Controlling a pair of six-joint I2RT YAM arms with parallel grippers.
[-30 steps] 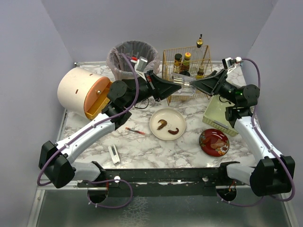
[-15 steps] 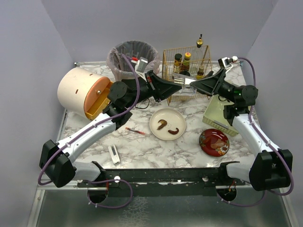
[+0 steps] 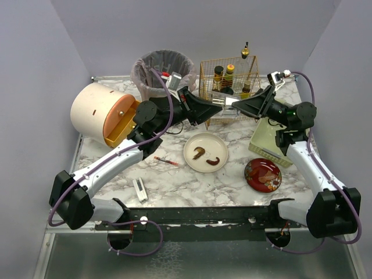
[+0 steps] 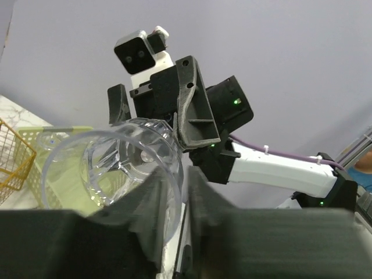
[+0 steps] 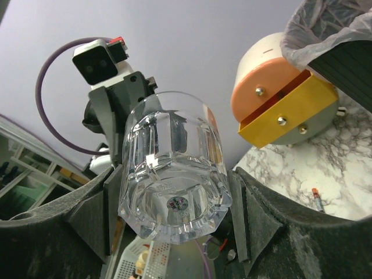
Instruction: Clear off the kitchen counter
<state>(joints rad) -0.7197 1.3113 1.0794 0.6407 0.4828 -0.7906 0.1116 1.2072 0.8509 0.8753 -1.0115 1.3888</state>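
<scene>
Bright even light, soft shadows; left claw (image 4: 179,185) blurred close-up.

No text can be read; the sticker (image 5: 175,203) under the glass (image 5: 171,168) is too small to read.

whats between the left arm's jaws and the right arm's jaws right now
A clear glass tumbler, held sideways in the air. The left jaws are opening around its rim and the right jaws flank its base. Both wrist views show this best.
</scene>
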